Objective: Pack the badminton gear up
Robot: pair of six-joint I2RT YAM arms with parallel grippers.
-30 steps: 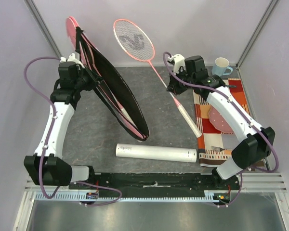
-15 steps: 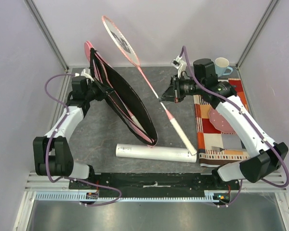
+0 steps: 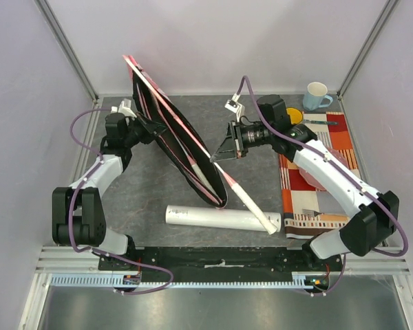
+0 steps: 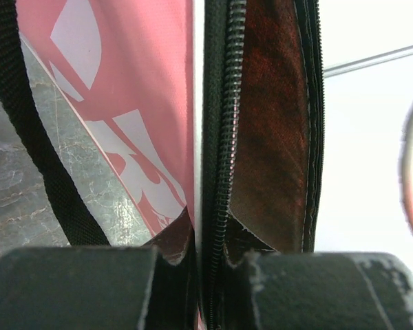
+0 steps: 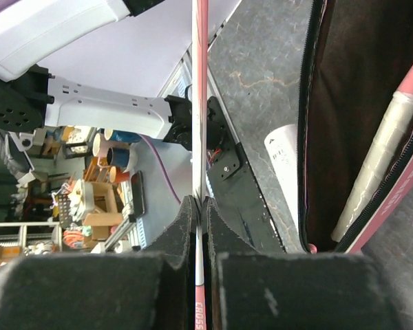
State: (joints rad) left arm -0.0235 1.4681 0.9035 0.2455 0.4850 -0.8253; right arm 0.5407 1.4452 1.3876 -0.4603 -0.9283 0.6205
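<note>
My right claw (image 3: 218, 156) grips the pink racket (image 3: 230, 182) by its thin shaft, my left claw (image 3: 139, 124) clamps the black-lined bag (image 3: 179, 148), grey table (image 3: 144, 185) below

The left arm (image 3: 96, 177) folds up from its near-left base, forearm reaching far and right; the left gripper (image 3: 136, 125) points right, jaws clamped nearly together. The right arm (image 3: 330, 172) arcs from the near right toward the far middle, wrist turned left; the right gripper (image 3: 221, 152) is pinched tight

Dark grey stone-look tabletop (image 3: 144, 192), pale lilac walls (image 3: 261, 41), metal posts (image 3: 64, 45).
</note>
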